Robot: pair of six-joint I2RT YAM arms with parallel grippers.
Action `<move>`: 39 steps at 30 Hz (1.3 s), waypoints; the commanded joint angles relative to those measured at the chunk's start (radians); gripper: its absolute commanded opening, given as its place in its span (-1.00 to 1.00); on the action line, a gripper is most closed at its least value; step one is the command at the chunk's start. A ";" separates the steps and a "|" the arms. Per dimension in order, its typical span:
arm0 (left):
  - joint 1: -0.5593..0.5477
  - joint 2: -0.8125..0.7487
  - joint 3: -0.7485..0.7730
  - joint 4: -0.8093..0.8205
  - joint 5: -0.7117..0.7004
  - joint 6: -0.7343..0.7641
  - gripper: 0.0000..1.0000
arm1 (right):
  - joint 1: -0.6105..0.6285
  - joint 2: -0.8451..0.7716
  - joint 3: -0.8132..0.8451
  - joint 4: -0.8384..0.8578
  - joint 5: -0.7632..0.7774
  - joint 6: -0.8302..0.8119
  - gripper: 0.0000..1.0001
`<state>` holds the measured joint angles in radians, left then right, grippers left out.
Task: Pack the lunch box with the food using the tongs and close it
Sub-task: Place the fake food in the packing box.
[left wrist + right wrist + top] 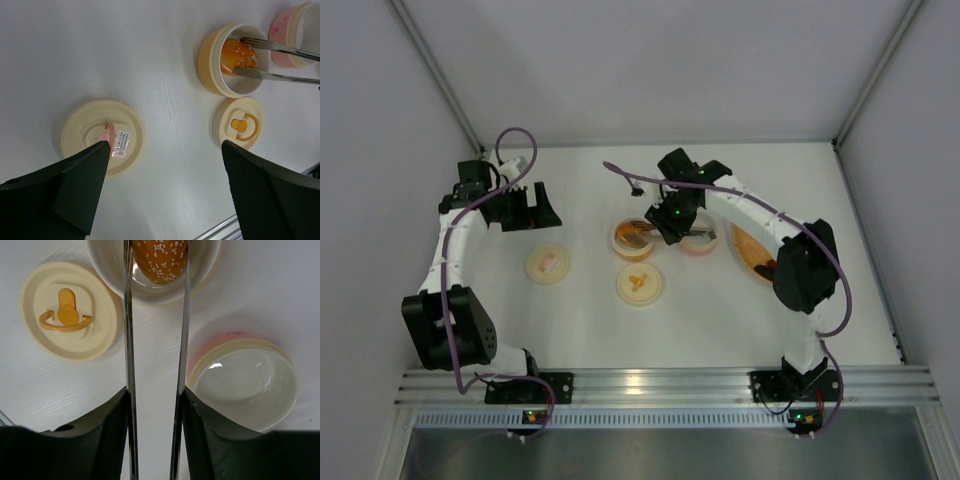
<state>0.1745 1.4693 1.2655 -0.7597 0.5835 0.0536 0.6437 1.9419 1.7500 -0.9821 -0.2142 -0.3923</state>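
Right claw point(154, 402) clamped on slim grey metal tongs point(129, 330), tips flanking orange-tan sesame bun point(160, 257) inside orange round bowl point(205, 270); left claw point(162, 150) apart.

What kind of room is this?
Probably a robot test booth: plain grey walls box in a white table, two robot arms are bolted to a metal rail, and the tongs straddle a toy bun.

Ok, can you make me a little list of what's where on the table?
right gripper: shut on the tongs
tongs: one arm each side of the bun
bun: in the orange bowl
pink bowl: empty, beside the orange bowl
lids: both off, orange-handled lid and pink-handled lid lying flat
left gripper: open, empty, near the pink-handled lid
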 commanded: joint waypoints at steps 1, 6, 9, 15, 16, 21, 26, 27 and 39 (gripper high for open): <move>0.006 0.008 -0.002 0.039 0.024 0.011 0.96 | 0.028 0.008 0.071 0.011 -0.028 0.000 -0.14; 0.006 0.006 -0.003 0.040 0.027 0.012 0.96 | 0.028 -0.001 0.098 0.000 -0.030 0.006 -0.11; 0.006 0.006 -0.003 0.039 0.027 0.012 0.97 | 0.028 -0.014 0.100 -0.003 -0.033 0.007 -0.05; 0.006 0.002 0.000 0.037 0.027 0.012 0.96 | 0.030 -0.029 0.098 -0.009 -0.036 0.007 0.13; 0.006 0.002 0.000 0.037 0.029 0.012 0.96 | 0.028 -0.029 0.098 -0.009 -0.036 0.007 0.14; 0.006 -0.004 0.002 0.033 0.026 0.014 0.96 | 0.024 -0.057 0.103 -0.001 -0.037 0.018 0.07; 0.006 -0.017 0.009 0.020 0.030 0.032 0.96 | -0.035 -0.115 0.157 -0.042 -0.079 0.027 -0.02; 0.008 -0.021 0.008 0.020 0.032 0.038 0.96 | -0.050 -0.126 0.161 -0.053 -0.095 0.026 -0.02; 0.006 -0.072 -0.011 -0.013 0.016 0.138 0.96 | -0.349 -0.411 -0.081 -0.185 -0.151 -0.078 -0.03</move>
<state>0.1753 1.4364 1.2655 -0.7658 0.5838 0.1448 0.3466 1.6089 1.7081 -1.0748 -0.3260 -0.4183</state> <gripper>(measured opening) 0.983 0.492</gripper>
